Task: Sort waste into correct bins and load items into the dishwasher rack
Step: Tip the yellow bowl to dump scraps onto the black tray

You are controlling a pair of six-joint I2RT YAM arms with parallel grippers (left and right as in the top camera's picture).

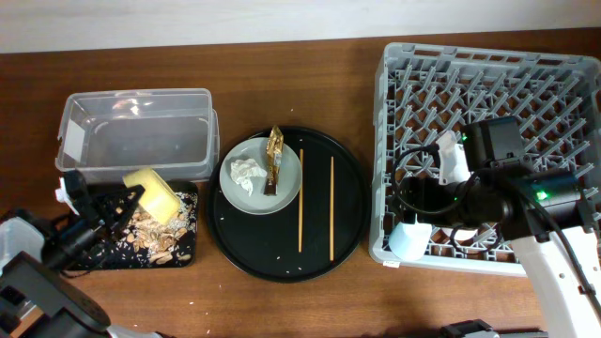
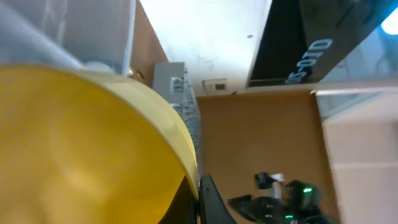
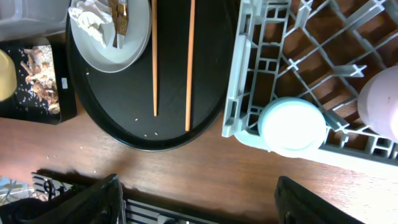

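Over the brown table [image 1: 235, 305], at nine o'clock, left jaws clutch the yellow bowl [image 1: 153, 194]; right jaws are spread wide.

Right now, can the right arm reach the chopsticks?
Probably yes. The chopsticks lie bare on the round tray, right beside the rack, with nothing covering them. The right gripper is open and empty, hovering at that side of the rack.

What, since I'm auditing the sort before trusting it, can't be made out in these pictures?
- Rounded pink cup: cut off by the right wrist view's edge; overhead, largely hidden under the right arm.
- Inside of the small yellow bowl: turned away overhead, only a blur in the left wrist view.
- Pale specks on the big round black tray: too small to identify in any view.
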